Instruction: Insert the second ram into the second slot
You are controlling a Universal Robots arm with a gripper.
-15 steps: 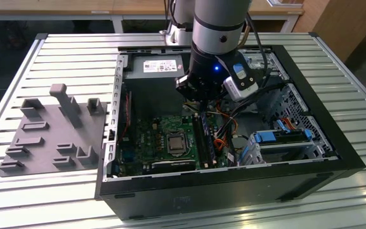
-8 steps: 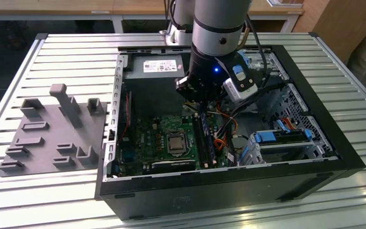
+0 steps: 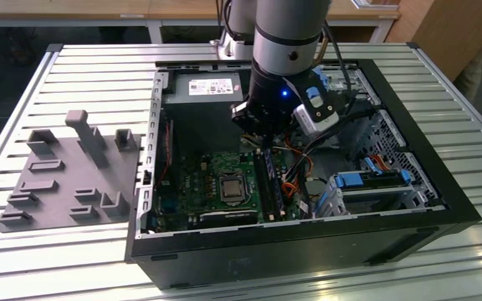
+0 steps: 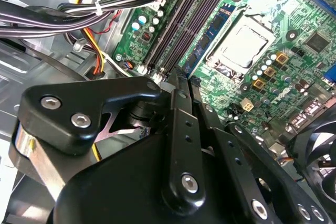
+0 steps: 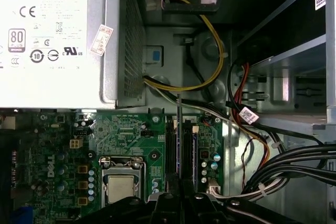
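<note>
Holding ram point(image 5: 179, 129) over the slots point(image 5: 190, 150).
My claw point(image 5: 178, 196) is clamped on it; not yet seated, I judge.

- We see the second ram point(image 5: 179, 129) edge-on, a thin dark strip lined up along the memory slots point(image 5: 171, 150) of the green motherboard point(image 5: 121, 135).
- The gripper point(image 5: 180, 198) is closed on the ram's near end, with black fingers point(image 5: 163, 201) on either side of it.
- Near the slots we make out the CPU socket point(image 5: 122, 186) with its metal lid.
- The silver power supply point(image 5: 58, 40) borders the board, its white label facing us.
- Yellow wires point(image 5: 168, 86) loop out from beside it, and a black cable bundle point(image 5: 294, 163) runs below the metal drive cage point(image 5: 294, 77).
</note>
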